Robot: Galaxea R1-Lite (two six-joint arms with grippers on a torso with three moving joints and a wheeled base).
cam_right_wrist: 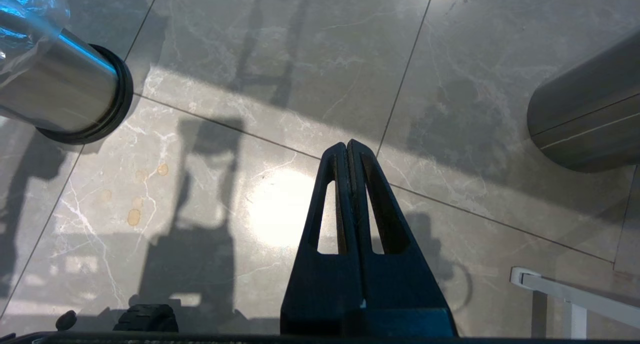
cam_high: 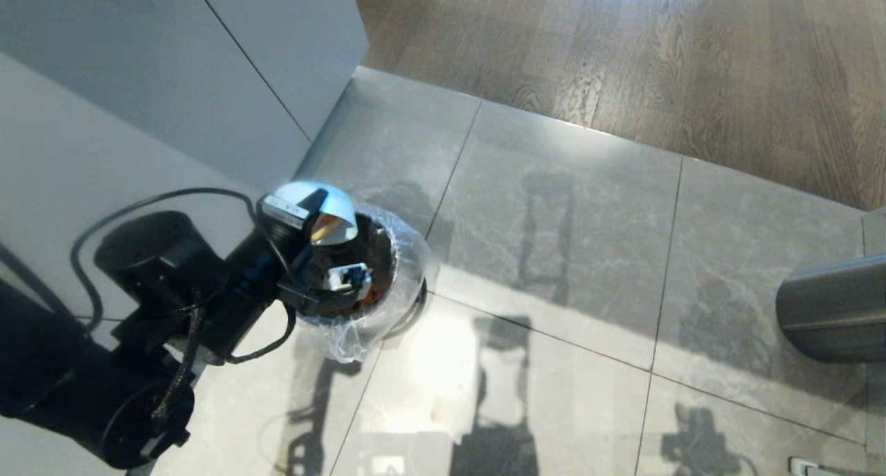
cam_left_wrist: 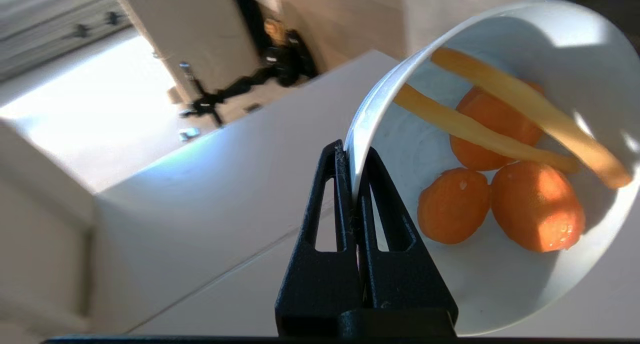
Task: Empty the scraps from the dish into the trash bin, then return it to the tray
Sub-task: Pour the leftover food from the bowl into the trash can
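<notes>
My left gripper (cam_left_wrist: 350, 154) is shut on the rim of the dish (cam_left_wrist: 500, 289), a small glossy white bowl, with one finger inside and one outside. The scraps lie inside it: orange slices (cam_left_wrist: 535, 206) and pale yellow sticks (cam_left_wrist: 475, 129). In the head view the dish (cam_high: 336, 206) is tipped steeply on its side over the mouth of the trash bin (cam_high: 408, 261), a shiny metal bin with a crinkled clear liner, and the left gripper (cam_high: 315, 206) is at the dish's near rim. The trash bin (cam_right_wrist: 55, 94) also shows in the right wrist view. My right gripper (cam_right_wrist: 347, 145) hangs shut and empty above the floor tiles. The tray is out of view.
A white cabinet wall (cam_high: 138, 81) stands close behind the trash bin on the left. A larger dark-grey cylinder bin (cam_high: 830, 310) stands at the right edge. Grey floor tiles (cam_high: 554, 254) lie between the two bins, and wood flooring (cam_high: 623, 47) begins farther back.
</notes>
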